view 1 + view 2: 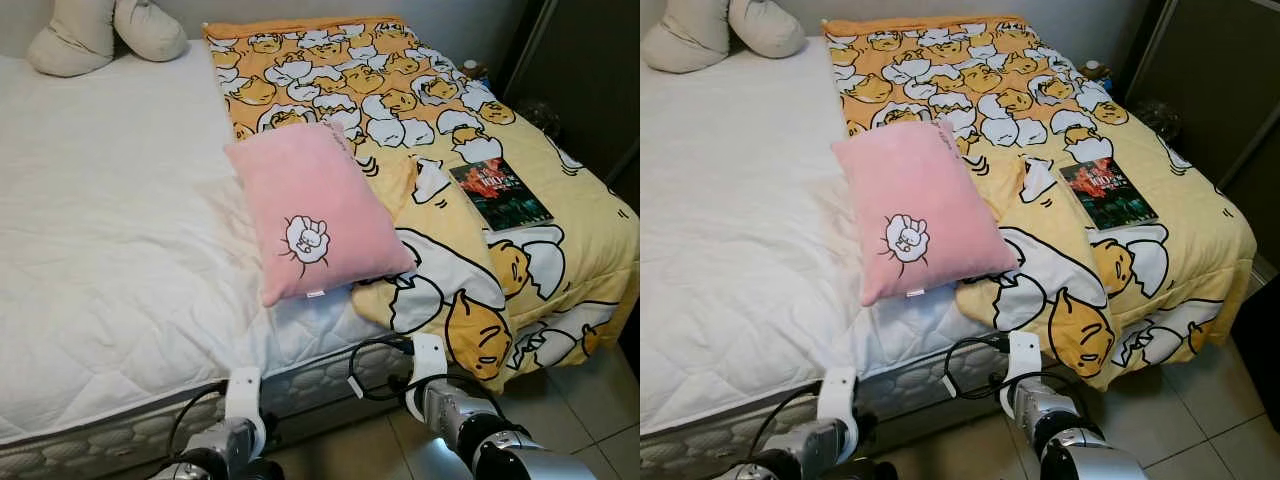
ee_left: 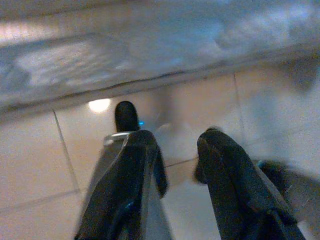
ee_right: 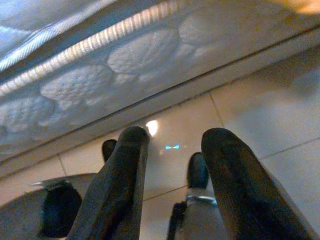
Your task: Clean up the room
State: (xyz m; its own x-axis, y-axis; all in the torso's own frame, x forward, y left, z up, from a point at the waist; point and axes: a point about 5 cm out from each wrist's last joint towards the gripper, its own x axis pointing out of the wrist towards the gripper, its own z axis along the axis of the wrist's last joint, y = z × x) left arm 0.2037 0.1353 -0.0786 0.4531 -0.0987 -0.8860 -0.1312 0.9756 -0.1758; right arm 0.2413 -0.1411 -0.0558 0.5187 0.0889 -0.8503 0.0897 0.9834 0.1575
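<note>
Two pairs of black fingers hang parted and empty over the tiled floor at the foot of the bed: the left gripper and the right gripper each show a clear gap between their tips, with nothing held. Just ahead of them runs the quilted side of the mattress. Up on the white bed, a pink pillow lies slanted across the edge of a yellow cartoon-print blanket, which is rumpled and folded back near the bed's corner. A dark-covered book rests flat on the blanket, well apart from the pillow. The pillow looks soft and light and should pinch best at a corner; the book, stiff and thin, likely needs lifting by an edge.
</note>
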